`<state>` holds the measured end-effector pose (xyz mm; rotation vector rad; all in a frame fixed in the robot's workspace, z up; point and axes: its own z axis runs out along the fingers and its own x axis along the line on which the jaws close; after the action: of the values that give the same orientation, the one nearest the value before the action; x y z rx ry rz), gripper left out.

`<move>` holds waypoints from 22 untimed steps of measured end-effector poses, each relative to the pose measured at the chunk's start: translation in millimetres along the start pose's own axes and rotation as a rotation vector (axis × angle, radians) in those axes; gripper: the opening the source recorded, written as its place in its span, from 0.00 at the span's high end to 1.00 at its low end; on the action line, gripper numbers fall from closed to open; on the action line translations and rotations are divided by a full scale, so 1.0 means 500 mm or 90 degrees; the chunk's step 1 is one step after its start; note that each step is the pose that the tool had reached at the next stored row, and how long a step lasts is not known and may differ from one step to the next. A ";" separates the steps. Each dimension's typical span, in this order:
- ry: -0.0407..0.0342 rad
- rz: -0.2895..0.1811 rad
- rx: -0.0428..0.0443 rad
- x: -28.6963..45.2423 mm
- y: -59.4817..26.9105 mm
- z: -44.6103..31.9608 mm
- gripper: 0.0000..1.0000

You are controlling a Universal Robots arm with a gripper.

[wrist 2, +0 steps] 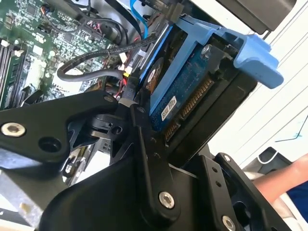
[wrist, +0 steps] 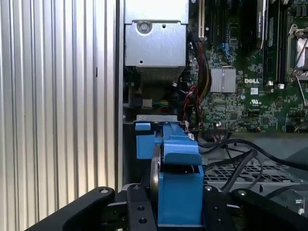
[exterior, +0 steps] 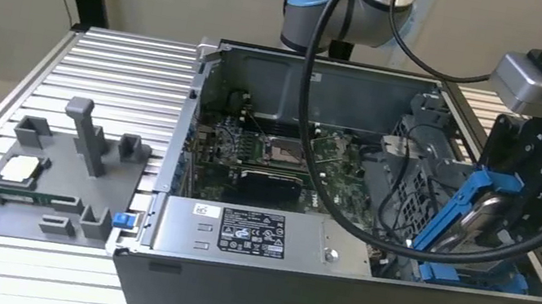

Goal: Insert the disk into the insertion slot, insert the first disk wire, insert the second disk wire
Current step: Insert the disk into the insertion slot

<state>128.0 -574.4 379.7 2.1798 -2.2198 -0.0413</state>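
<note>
My gripper (exterior: 508, 216) is shut on the disk (exterior: 472, 217), a silver drive in a bright blue carrier frame. It holds the disk tilted on edge over the open computer case's corner, at the exterior view's right. The lower end of the disk reaches down toward the insertion slot (exterior: 476, 277), where blue plastic shows at the case floor. In the first wrist view the disk (wrist: 179, 178) sits edge-on between my black fingers (wrist: 139, 209), above a blue clip (wrist: 143, 139). The second wrist view shows the disk's circuit-board side (wrist 2: 190, 84) and its connector edge.
A grey labelled power-supply box (exterior: 246, 235) lies at the case front beside the motherboard (exterior: 282, 154). A perforated metal cage (exterior: 418, 164) stands behind the disk. Black cables (exterior: 347, 223) loop across the case. A grey fixture (exterior: 57, 182) sits at the exterior view's left. A person's arm (wrist 2: 284, 180) is nearby.
</note>
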 end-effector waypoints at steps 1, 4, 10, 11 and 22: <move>0.0001 0.000 0.0000 0.000 0.000 0.000 1.00; -0.0001 0.000 0.0000 0.000 0.000 0.001 1.00; -0.0001 0.000 0.0000 0.000 0.000 0.002 0.00; -0.0002 0.000 -0.0001 0.000 0.000 0.002 0.00; 0.0001 0.000 -0.0005 -0.003 0.003 -0.054 0.00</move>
<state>127.4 -573.0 406.5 2.1794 -2.2193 -0.0420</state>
